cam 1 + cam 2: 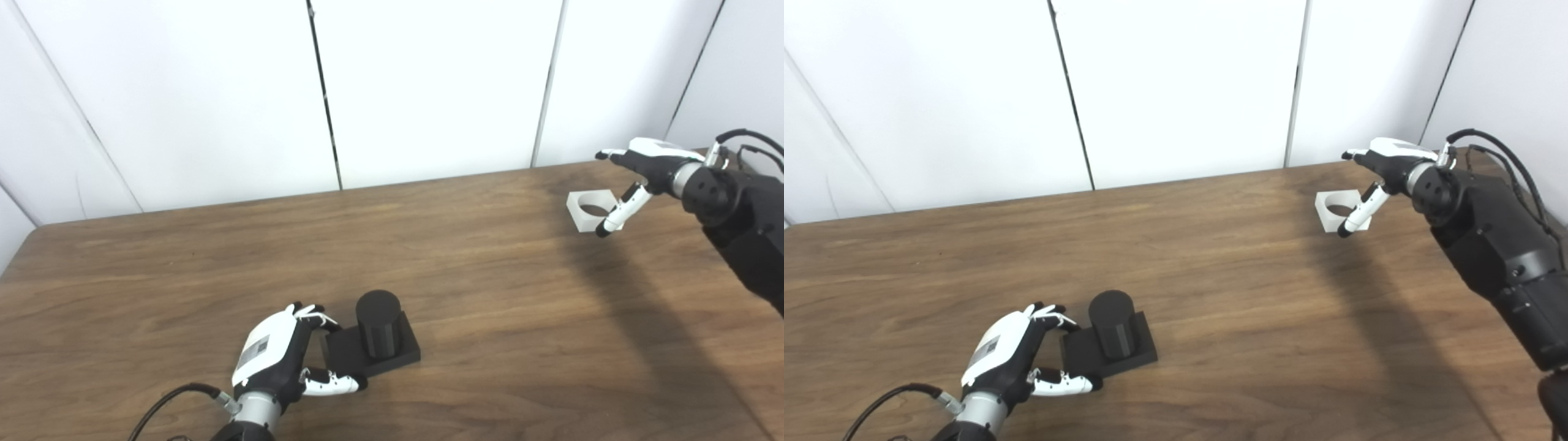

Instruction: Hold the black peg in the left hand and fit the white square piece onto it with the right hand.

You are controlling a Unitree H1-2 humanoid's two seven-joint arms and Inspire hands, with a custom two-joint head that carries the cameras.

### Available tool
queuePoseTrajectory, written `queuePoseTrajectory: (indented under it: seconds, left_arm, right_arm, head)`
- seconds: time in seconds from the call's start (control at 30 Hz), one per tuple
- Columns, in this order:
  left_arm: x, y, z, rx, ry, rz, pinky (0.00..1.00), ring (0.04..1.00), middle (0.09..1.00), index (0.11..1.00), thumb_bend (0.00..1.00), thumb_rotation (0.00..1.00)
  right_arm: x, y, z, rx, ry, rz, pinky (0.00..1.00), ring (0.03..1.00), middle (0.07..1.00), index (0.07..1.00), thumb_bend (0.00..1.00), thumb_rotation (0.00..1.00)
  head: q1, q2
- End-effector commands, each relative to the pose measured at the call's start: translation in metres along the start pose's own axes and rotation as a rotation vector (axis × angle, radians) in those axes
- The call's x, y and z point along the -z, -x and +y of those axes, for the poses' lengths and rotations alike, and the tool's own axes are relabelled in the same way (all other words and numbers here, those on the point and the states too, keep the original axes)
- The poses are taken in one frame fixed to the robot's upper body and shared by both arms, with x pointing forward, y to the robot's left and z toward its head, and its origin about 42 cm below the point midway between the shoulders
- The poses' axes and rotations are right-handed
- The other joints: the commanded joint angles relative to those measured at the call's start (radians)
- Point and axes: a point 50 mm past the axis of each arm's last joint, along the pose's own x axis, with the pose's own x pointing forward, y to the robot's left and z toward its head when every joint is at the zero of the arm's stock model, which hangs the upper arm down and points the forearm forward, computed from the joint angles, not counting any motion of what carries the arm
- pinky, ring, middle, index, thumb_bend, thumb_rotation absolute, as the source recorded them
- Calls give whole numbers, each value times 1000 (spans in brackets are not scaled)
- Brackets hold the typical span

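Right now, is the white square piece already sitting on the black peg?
No, the white square piece lies on the table's far right, well apart from the black peg.

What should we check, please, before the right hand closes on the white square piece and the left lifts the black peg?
1. Left hand at the black peg: ok, fingers reach around the near-left corner of its square base.
2. Left grip firm: cannot tell, contact is unclear.
3. Peg upright on the table: ok.
4. Right hand holds the white square piece: not ok, the hand is open above it, one finger pointing down at its right edge.
5. White piece lies flat, hole up: ok.
6. Path between the piece and the peg: ok, only bare wood shows between them.
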Motion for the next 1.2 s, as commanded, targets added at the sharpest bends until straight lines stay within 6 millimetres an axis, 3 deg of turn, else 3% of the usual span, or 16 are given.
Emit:
queuePoseTrajectory:
  seconds: [0.0,0.33,0.53,0.77,0.93,1.17]
  left_arm:
    - [30,5,-8,35,-52,103,1000,1000,908,487,510,68]
    - [35,8,-7,31,-39,103,1000,1000,916,488,510,69]
    - [37,8,-5,35,-36,102,1000,1000,913,487,510,69]
    - [35,10,-10,36,-35,108,1000,1000,910,487,511,70]
    - [31,13,-9,40,-34,106,1000,1000,912,487,510,71]
    - [30,14,-10,37,-38,100,1000,1000,915,487,510,72]
  right_arm:
    - [-2,3,-32,96,25,-11,997,1000,975,958,1000,244]
    - [6,-7,-34,74,37,54,960,1000,977,933,1000,263]
    - [6,-12,-31,59,30,70,998,1000,986,919,1000,256]
    - [8,-20,-26,60,26,60,941,1000,962,916,1000,309]
    - [7,-24,-25,52,12,44,995,997,952,916,1000,331]
    - [0,-28,-18,42,16,15,935,998,946,890,1000,322]
  head:
    - [0,3]
    - [-1,9]
    - [4,7]
    - [31,0]
    - [32,21]
    - [45,22]
